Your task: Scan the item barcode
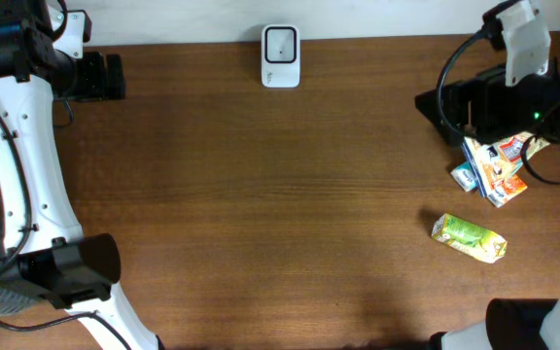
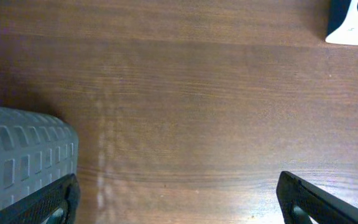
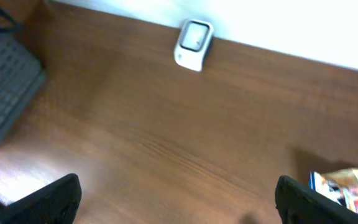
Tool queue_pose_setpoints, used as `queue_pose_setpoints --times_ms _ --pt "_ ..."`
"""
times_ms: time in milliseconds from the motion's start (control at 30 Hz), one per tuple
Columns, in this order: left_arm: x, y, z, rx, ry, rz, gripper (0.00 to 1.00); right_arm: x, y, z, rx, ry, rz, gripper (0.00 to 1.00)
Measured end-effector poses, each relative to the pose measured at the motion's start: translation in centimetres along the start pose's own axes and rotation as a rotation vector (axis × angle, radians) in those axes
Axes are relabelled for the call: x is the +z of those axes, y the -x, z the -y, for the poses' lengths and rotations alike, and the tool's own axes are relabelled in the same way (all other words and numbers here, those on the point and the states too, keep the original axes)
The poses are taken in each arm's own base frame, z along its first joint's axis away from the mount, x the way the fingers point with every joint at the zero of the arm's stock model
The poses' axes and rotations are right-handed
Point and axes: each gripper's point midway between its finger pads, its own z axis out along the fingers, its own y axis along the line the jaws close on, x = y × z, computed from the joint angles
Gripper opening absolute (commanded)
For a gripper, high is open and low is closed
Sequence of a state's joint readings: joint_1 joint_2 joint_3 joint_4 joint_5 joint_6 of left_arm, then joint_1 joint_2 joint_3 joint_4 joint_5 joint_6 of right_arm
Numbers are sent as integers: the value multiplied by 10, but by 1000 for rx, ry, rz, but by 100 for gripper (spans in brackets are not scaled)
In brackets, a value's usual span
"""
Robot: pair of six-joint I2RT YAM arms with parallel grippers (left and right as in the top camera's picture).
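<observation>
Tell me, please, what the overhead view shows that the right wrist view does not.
Only the overhead shows the green carton, lying apart from the other packet. The right wrist view shows the right tool plainly, its fingers spread wide with nothing between them. Both show the wooden table, the white scanner at its far edge, and the orange and blue packet.

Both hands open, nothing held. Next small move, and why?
Probably swing the right hand over the green carton. The carton lies unheld on that side, apart from the orange-and-blue pack, and the hand is open and empty.
</observation>
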State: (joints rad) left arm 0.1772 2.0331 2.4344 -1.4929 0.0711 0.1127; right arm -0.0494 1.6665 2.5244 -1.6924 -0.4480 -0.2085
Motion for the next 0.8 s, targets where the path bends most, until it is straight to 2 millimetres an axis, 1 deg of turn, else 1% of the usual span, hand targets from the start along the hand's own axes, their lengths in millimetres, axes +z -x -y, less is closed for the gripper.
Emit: queue_pose_setpoints --times_ms 67,100,133,200,233,267,367,400,433,467,500,567,600,633,667,767,800 --pt "0 0 0 0 0 1 99 1 -3 18 42 -52 -14 99" --pt "0 0 0 0 0 1 99 2 -8 29 70 -83 -30 99" --pt "0 0 0 0 0 0 99 3 -12 35 89 -96 -45 99" --pt "0 0 0 0 0 0 99 14 -23 52 129 -119 -93 99" --pt "0 0 0 0 0 1 99 22 -19 61 113 -131 -76 99" --pt "0 0 0 0 0 1 99 29 -11 69 78 -151 -27 99" --pt "0 0 0 0 0 0 99 34 0 77 -1 -194 123 99" --pt "0 0 0 0 0 0 99 30 -10 72 -11 -202 143 99" --pt "0 0 0 0 1 1 99 26 -1 72 -64 -231 251 99" --pt "0 0 0 0 0 0 99 23 0 71 -99 -247 320 99" --pt "0 0 0 0 0 0 99 23 -11 67 -136 -268 397 99" --pt "0 0 0 0 0 0 99 31 -42 61 -191 -286 505 99" --pt "0 0 0 0 0 0 99 34 -48 59 -222 -296 573 99" --pt "0 0 0 0 1 1 99 41 -64 58 -243 -304 635 99" --pt "0 0 0 0 0 0 99 49 -84 56 -249 -304 684 99" --pt "0 0 0 0 0 0 99 59 -125 49 -286 -319 819 99" --pt "0 0 0 0 0 0 99 69 -150 45 -283 -317 841 99"
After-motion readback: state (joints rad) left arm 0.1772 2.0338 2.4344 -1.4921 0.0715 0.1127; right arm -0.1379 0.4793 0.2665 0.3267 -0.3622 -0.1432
